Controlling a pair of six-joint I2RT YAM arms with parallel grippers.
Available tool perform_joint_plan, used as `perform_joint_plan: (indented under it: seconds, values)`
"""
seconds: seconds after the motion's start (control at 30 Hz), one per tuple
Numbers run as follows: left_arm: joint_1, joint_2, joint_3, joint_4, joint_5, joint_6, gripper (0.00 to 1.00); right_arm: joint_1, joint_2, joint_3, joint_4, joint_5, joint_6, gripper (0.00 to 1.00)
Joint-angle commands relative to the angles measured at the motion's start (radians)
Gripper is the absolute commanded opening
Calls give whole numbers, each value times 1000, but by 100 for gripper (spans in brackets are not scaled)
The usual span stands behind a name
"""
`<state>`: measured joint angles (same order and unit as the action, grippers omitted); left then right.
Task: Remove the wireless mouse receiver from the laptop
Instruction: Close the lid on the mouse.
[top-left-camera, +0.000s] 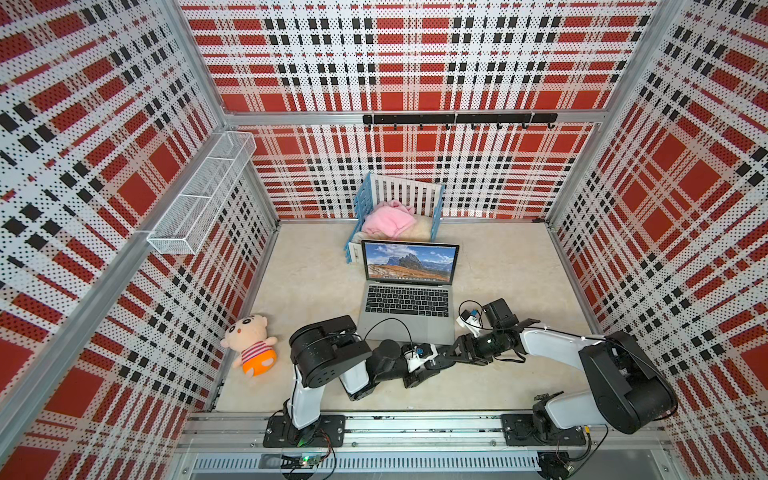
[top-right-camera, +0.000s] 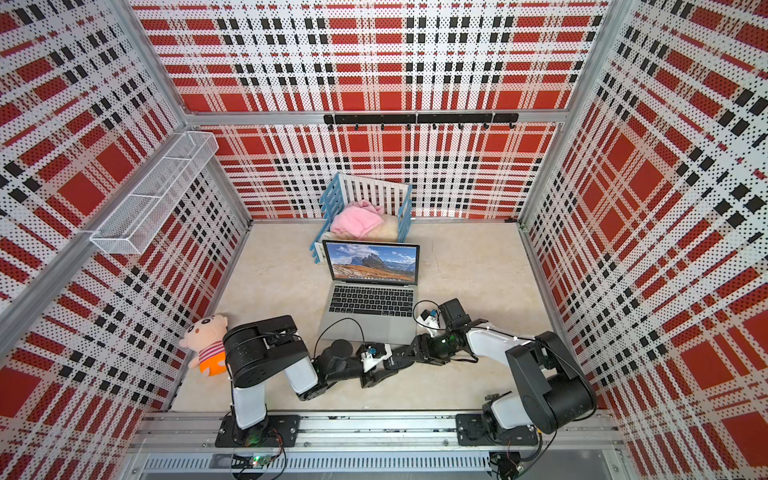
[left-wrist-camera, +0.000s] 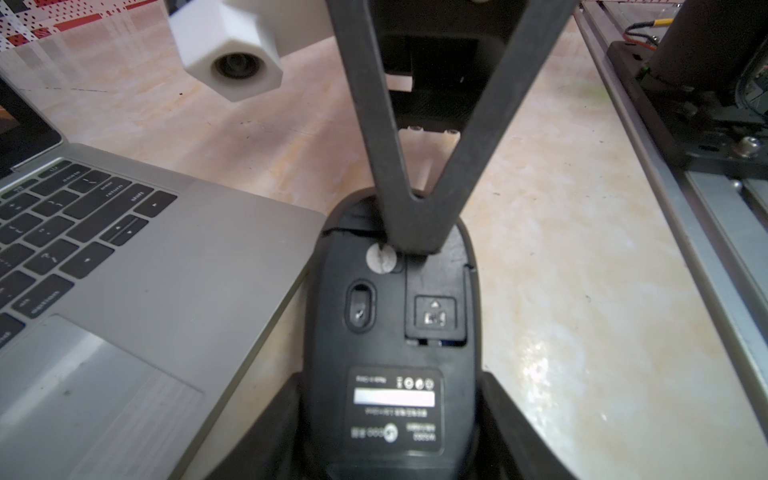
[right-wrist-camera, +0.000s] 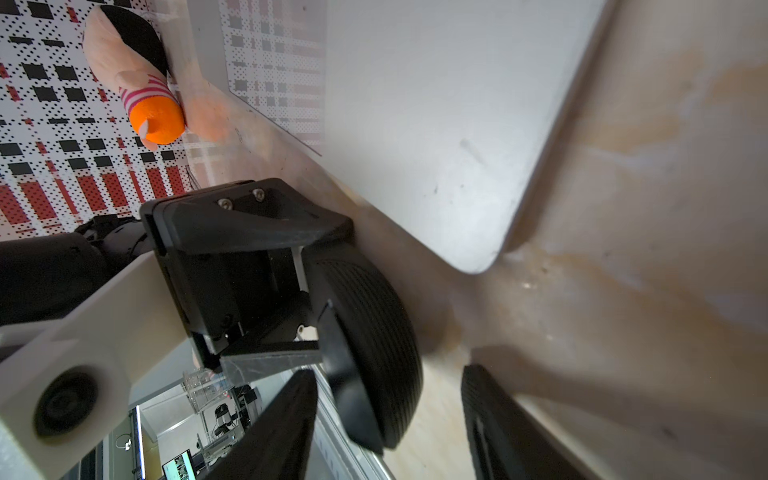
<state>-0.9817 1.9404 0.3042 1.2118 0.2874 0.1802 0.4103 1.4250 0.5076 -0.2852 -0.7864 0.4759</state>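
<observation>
**Both hands meet at the upturned mouse by the laptop's corner**

We see the left hand (left-wrist-camera: 392, 382) closed on a black oval computer mouse (left-wrist-camera: 382, 345), one finger on each long side. The mouse's underside faces the left wrist camera, showing its printed label, sensor window and a small hatch.

The right hand (left-wrist-camera: 415, 237) reaches in from the opposite side. In the left wrist view one of its dark fingers shows as a V, with its tip in front of the mouse's underside, next to a round white sticker and at the end of the hatch. In the right wrist view the hand's two fingers (right-wrist-camera: 291, 415) appear apart, with the ribbed edge of the mouse just beside one of them. This hand is partly open.

The slim silver-grey laptop (left-wrist-camera: 187, 257) lies just beside the left hand, and its near corner almost touches the mouse. In both top views it stands open with a mountain landscape on its screen, and the two hands meet just off its front right corner.

We cannot make out the tiny black wireless mouse receiver in any view. The spot behind the right hand's fingertip is covered by the finger itself.

The pale marbled surface (left-wrist-camera: 561, 291) stretches beyond both hands. A plush doll in orange shorts (top-left-camera: 251, 345) lies well away from the left hand, on the far side of its arm.
</observation>
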Motion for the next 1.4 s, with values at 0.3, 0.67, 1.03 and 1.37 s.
perform_joint_plan:
  seconds: [0.3,0.67,1.03,1.37]
  values:
    - [-12,53,-17,-193,6,-10,37,41,4,-21,-26,16,-15,54]
    - [-17,54,-13,-199,4,-4,37,48,18,-16,-32,62,-21,34]
    - [-20,51,-14,-200,4,-2,37,122,108,45,-80,210,-30,33]
    - [-21,49,-14,-201,2,-1,37,147,154,76,-97,275,-34,38]
